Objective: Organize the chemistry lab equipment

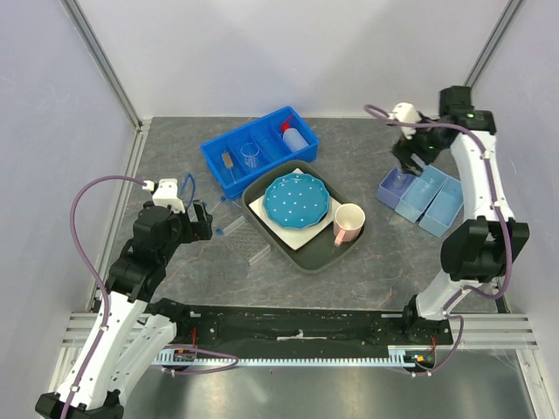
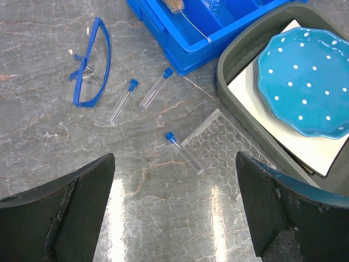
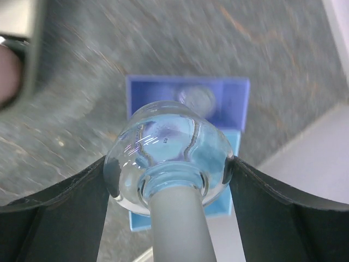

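Presently: right hand [image 3: 169, 172] clamped on clear rounded glass item [image 3: 163, 136], possibly a flask, above lilac bin [image 3: 188, 87]; left hand [image 2: 174, 161] spread apart over blue-capped vials [image 2: 185, 154] on counter [image 2: 54, 136].

Blue goggles [image 2: 90, 63], three blue-capped vials [image 2: 123, 100], clear rack [image 2: 226, 150] — loose on the table [image 2: 43, 136]

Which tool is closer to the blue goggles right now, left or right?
Left. The left tool hovers open close by the blue goggles; the right tool is far across, over the pale blue bins, gripping a glass flask.
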Available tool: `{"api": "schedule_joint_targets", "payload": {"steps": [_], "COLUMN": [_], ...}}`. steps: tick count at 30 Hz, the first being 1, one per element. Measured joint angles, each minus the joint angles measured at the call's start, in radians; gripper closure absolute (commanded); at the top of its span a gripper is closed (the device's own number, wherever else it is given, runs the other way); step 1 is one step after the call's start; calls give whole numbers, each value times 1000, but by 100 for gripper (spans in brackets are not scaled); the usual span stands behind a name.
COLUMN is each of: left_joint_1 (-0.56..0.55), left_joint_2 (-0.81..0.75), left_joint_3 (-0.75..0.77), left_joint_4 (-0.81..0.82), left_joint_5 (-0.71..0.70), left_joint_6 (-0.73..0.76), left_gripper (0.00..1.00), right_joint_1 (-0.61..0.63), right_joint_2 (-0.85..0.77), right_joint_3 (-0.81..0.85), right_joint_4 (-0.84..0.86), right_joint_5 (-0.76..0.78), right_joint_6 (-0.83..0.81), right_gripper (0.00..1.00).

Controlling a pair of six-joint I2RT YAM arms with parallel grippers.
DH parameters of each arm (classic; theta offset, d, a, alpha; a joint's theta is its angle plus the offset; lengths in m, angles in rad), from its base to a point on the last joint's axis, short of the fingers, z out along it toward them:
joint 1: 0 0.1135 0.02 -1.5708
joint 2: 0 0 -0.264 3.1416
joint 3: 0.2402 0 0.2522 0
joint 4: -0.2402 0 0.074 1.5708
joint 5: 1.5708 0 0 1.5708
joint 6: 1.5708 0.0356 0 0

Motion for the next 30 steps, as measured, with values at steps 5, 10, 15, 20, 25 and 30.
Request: {"api": "schedule_joint_targets", "payload": {"steps": [5, 10, 15, 20, 25, 30], "left_joint_1": [0, 0, 0, 0, 0, 0], "left_joint_2": [0, 0, 0, 0, 0, 0], "left_joint_3": [-4, -8, -11, -11, -11, -11], "left_joint_4": [11, 12, 12, 12, 13, 14], "left_joint_5": [13, 19, 22, 26, 26, 27], "left_joint_6": [0, 0, 0, 0, 0, 0], "left_gripper": [3, 2, 2, 2, 2, 3], "right_joint_1": [-164, -190, -192, -199, -203, -204], "right_joint_2": [82, 182, 232, 233, 233, 238], "right_joint_3": [4, 4, -19, -74, -102, -148], "right_joint_4": [-13, -13, 10, 34, 62, 94], "right_joint_5": [51, 74, 94, 113, 132, 142], "right_joint_6": [-55, -80, -84, -84, -83, -76], "right_gripper": [49, 49, 49, 48, 48, 45]}}
